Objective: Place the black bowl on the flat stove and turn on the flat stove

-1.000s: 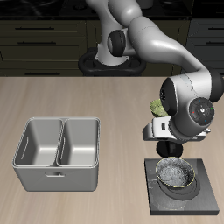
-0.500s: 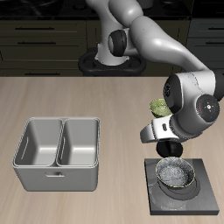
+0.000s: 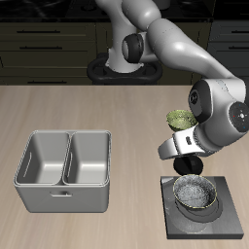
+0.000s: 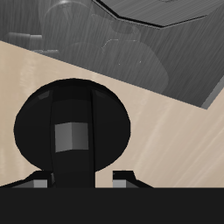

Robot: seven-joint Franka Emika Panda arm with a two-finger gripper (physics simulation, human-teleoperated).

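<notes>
A grey double bin (image 3: 64, 167) sits well away from the stove (image 3: 203, 216), toward the other end of the table (image 3: 88, 107). The black bowl (image 3: 195, 195) rests on the stove, speckled inside showing. The gripper (image 3: 188, 168) is down at the stove's knob, fingers apart and holding nothing. Behind the stove, partly hidden by the arm, a green bowl (image 3: 178, 119).

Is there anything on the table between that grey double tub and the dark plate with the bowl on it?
Nothing: in the exterior view, bare wood runs from the grey tub to the flat stove carrying the black bowl.
</notes>
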